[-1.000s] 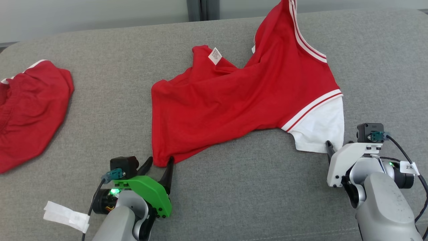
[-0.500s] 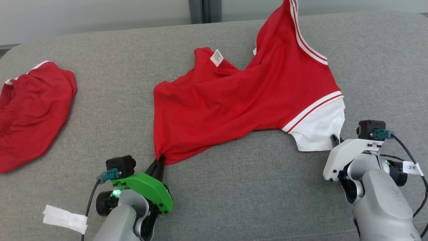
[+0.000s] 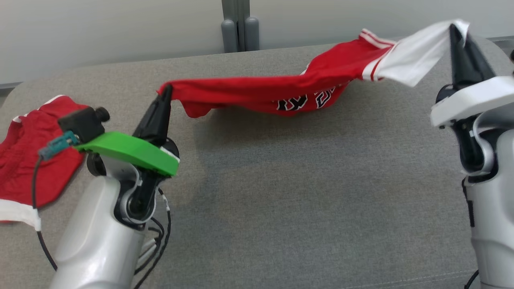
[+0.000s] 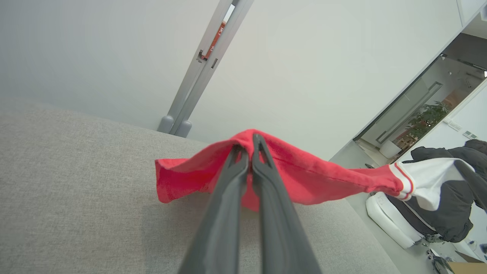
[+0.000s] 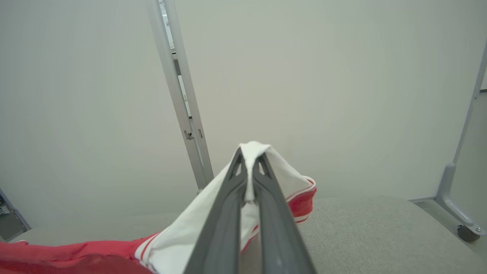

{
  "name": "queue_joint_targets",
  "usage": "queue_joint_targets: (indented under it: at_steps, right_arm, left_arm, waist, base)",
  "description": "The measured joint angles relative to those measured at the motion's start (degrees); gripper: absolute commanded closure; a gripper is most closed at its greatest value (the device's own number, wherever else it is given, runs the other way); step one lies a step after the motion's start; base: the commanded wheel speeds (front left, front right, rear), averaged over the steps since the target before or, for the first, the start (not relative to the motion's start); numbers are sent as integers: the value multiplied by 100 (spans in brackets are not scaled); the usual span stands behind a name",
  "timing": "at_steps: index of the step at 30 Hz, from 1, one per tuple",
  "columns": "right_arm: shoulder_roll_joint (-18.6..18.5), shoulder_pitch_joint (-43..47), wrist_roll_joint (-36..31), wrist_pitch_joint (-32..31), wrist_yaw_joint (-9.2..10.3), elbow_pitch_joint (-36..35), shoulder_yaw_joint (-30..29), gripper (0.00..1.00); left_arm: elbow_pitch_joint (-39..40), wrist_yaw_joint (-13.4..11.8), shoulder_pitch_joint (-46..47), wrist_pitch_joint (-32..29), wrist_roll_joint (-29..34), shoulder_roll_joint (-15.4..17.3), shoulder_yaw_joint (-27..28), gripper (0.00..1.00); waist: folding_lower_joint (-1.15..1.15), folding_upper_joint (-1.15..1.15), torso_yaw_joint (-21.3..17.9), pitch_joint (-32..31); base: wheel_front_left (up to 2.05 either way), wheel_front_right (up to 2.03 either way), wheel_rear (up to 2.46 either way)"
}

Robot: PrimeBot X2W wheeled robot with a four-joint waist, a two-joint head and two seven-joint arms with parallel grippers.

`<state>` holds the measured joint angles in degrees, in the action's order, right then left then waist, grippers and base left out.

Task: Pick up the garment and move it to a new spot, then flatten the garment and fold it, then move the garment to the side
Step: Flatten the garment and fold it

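Clamped left claw point(image 3: 167, 88) holds the shirt point(image 3: 261, 90) at its red hem corner; clamped right claw point(image 3: 453, 28) holds the white sleeve. Cloth judged light, limp, sagging mid-span; grip edges.

Head cam looks down fwd; wrist cams close, all share garment point(image 3: 257, 92).

Red shorts point(image 3: 20, 160) crumpled on left end of grey cushion point(image 3: 301, 192). Grey post point(image 3: 235, 24) against pale wall point(image 3: 100, 32) behind. Potted plant point(image 4: 428, 116) in far room.
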<state>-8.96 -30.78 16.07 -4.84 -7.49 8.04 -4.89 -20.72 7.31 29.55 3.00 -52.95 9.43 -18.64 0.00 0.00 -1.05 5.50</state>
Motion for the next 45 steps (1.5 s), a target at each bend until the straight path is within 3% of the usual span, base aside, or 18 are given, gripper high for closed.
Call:
queue_joint_targets:
  at_steps: [7,11,15,18,21,24,26,31,37,45]
  right_arm:
    - [-174,-491,68,-178,0,-1338,-53,100]
    - [-191,-748,109,-412,0,-1424,-185,100]
    - [-133,-1183,118,-537,1,-893,-69,100]
    - [-57,-1869,92,-397,1,-55,24,100]
    - [207,-2669,52,-7,2,956,43,100]
    - [405,-3618,59,791,1,1673,-87,100]
    - [407,-4301,22,1628,1,1813,-207,100]
    - [252,-5152,21,1978,1,1474,-240,100]
    - [-80,-4603,-76,1990,1,970,85,100]
    - [-382,-2546,261,1878,1,1945,910,100]
  left_arm:
    - [886,-1,465,-342,-378,110,114,100]
    - [1125,-86,762,-552,-420,92,100,100]
    - [943,-211,1192,-655,-341,87,83,100]
    - [552,-238,1772,-565,-237,97,171,100]
    - [7,-234,2440,-204,76,178,248,100]
    - [-416,-177,3159,364,376,220,331,100]
    - [-537,-118,3706,846,483,170,401,100]
    - [-299,-13,4438,1177,661,98,498,100]
    - [308,1,4028,1214,426,53,483,100]
    - [-419,1,1987,1212,316,78,21,100]
  waist:
    - [0,0,-147,-51]
    - [0,0,-180,115]
    - [0,0,-203,427]
    - [0,0,-235,734]
    - [0,0,-296,1071]
    - [0,0,-375,1402]
    - [0,0,-428,1623]
    - [1,0,-503,2005]
    - [0,0,-461,2155]
    - [1,0,-400,1948]
  base:
    - [0,0,0]
    - [0,0,0]
    - [0,0,0]
    - [0,0,0]
    - [0,0,0]
    - [0,0,0]
    - [0,0,0]
    - [0,0,0]
    - [0,0,0]
    - [0,0,0]
